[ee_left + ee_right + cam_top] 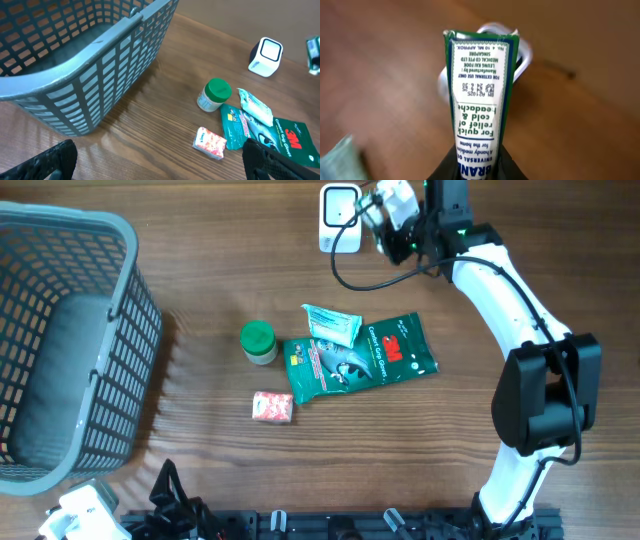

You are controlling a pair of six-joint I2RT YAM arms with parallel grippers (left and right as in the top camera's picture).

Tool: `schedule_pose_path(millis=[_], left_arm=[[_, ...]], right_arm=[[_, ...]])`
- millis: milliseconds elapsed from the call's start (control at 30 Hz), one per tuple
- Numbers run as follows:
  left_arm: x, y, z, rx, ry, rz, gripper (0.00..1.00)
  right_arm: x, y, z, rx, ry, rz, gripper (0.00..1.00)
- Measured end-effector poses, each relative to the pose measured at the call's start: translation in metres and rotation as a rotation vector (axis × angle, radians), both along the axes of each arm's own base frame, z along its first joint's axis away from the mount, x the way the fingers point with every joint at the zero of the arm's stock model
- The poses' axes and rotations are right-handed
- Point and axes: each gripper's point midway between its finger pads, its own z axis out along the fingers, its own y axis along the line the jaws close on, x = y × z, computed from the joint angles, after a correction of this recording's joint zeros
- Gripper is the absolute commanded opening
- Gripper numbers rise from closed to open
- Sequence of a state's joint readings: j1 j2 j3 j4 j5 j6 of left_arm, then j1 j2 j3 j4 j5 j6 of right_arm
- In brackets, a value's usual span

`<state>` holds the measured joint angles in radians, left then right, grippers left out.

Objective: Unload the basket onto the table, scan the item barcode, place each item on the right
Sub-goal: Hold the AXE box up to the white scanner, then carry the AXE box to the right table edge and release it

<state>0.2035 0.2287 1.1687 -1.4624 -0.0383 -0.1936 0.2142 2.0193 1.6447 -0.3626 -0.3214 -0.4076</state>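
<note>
The right hand [393, 212] is at the far edge of a wooden desk [200, 270], its fingers clamped on the near end of a green-and-white medicine box [477, 85]. The box's long axis runs straight out from the fingers, and its far end points at a white barcode scanner [340, 220] just beyond it. In the right wrist view the scanner shows only as a blurred white shape behind the box. The face turned to that camera carries small print, and no clear barcode can be made out. The left hand [160, 167] rests well apart, fingers spread wide and holding nothing, beside a grey mesh basket [125, 250]. The right arm is far nearer the scanner, so presenting the box probably depends on turning its coded face towards the scanner window.
</note>
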Motion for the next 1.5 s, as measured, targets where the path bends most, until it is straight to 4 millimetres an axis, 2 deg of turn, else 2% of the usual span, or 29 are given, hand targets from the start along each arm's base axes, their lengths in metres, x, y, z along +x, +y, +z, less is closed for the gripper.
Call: schedule_pose_path(millis=[100,200,300,433,500,600,667,800,900,967,1067,1133,1200,1233,1300,1400,1433,1500], left_arm=[[0.0,0.0,0.0,0.0,0.0,0.0,1.0],[0.0,0.0,0.0,0.0,-0.001,0.0,1.0],[0.0,0.0,0.0,0.0,0.0,0.0,1.0],[0.0,0.0,0.0,0.0,0.0,0.0,1.0],[0.0,0.0,0.0,0.0,0.0,0.0,1.0],[0.0,0.0,0.0,0.0,0.0,0.0,1.0],[0.0,0.0,0.0,0.0,0.0,0.0,1.0],[0.0,0.0,0.0,0.0,0.0,0.0,1.0],[0.0,0.0,0.0,0.0,0.0,0.0,1.0],[0.0,0.0,0.0,0.0,0.0,0.0,1.0],[0.0,0.0,0.0,0.0,0.0,0.0,1.0],[0.0,0.0,0.0,0.0,0.0,0.0,1.0],[0.0,0.0,0.0,0.0,0.0,0.0,1.0],[0.0,0.0,0.0,0.0,0.0,0.0,1.0],[0.0,0.0,0.0,0.0,0.0,0.0,1.0],[0.0,0.0,0.0,0.0,0.0,0.0,1.0],[0.0,0.0,0.0,0.0,0.0,0.0,1.0],[0.0,0.0,0.0,0.0,0.0,0.0,1.0]], right_arm=[[0.029,0.002,0.021,-0.028,-0.163,-0.064,0.15],[0.05,0.016,0.02,-0.083,-0.284,-0.117,0.15],[0.063,0.03,-0.002,-0.193,-0.36,-0.154,0.15],[0.077,0.026,-0.034,-0.361,-0.434,-0.237,0.14],[0.078,0.011,-0.052,-0.476,-0.425,-0.272,0.14],[0.079,-0.005,-0.056,-0.587,-0.43,-0.306,0.11],[0.078,-0.009,-0.055,-0.622,-0.432,-0.31,0.11],[0.075,-0.001,-0.054,-0.65,-0.44,-0.297,0.13],[0.067,0.024,-0.054,-0.667,-0.458,-0.242,0.14],[0.064,0.028,-0.053,-0.686,-0.464,-0.243,0.14],[0.064,0.017,-0.051,-0.73,-0.461,-0.288,0.15],[0.062,0.002,-0.054,-0.779,-0.432,-0.329,0.14],[0.053,-0.021,-0.065,-0.825,-0.337,-0.349,0.14],[0.049,-0.039,-0.068,-0.837,-0.285,-0.372,0.14],[0.045,-0.1,-0.069,-0.833,-0.173,-0.484,0.13],[0.023,-0.224,-0.087,-0.778,0.057,-0.694,0.15],[0.001,-0.31,-0.096,-0.717,0.161,-0.862,0.17],[-0.02,-0.374,-0.102,-0.629,0.224,-0.978,0.2]])
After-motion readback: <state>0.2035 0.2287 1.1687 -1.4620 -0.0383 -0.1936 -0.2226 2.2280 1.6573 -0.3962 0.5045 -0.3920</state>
